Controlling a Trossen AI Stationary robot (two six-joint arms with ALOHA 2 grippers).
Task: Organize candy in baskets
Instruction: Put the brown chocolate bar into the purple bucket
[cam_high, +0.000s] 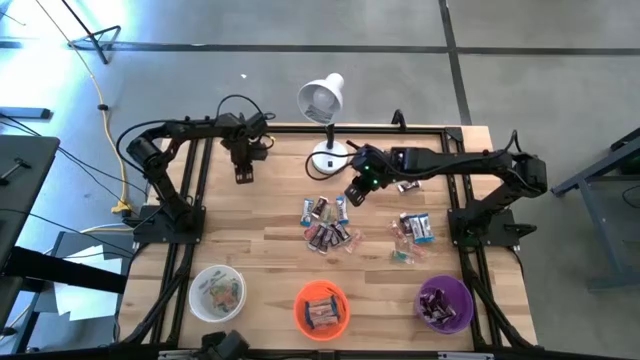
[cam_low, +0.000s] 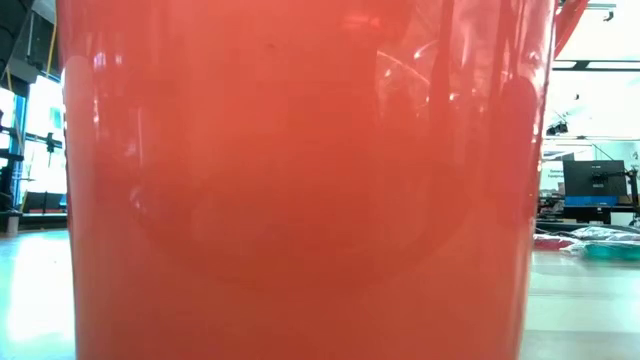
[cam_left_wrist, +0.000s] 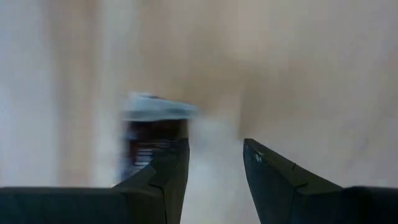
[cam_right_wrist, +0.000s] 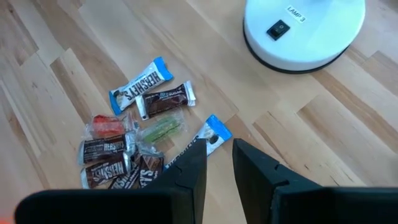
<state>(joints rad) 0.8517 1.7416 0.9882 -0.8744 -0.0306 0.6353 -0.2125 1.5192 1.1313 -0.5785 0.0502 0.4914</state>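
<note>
Loose candy lies in a pile (cam_high: 326, 222) at the table's middle and in a smaller heap (cam_high: 412, 232) to its right. The white (cam_high: 217, 292), orange (cam_high: 321, 308) and purple (cam_high: 444, 303) baskets stand in a row along the near edge, each with candy inside. My left gripper (cam_high: 243, 173) points down at the far left, open (cam_left_wrist: 214, 146). A dark candy with a light-blue end (cam_left_wrist: 155, 127) lies beside one of its fingers. My right gripper (cam_high: 353, 193) hangs above the pile's far edge, its fingers (cam_right_wrist: 219, 144) narrowly apart, with a blue-ended candy (cam_right_wrist: 214, 132) just ahead. My left gripper comes from above, pointing down. One finger (cam_left_wrist: 165, 168) stands in front of the dark candy's near part, and the gap between the fingers shows only table. Whether that finger touches the candy, I cannot tell.
A white desk lamp stands at the far middle, its round base (cam_high: 328, 158) close to my right gripper and its head (cam_high: 321, 98) beyond the table's far edge. In the low view the orange basket's wall (cam_low: 300, 180) fills nearly the whole picture. Bare wood lies between the piles and the baskets.
</note>
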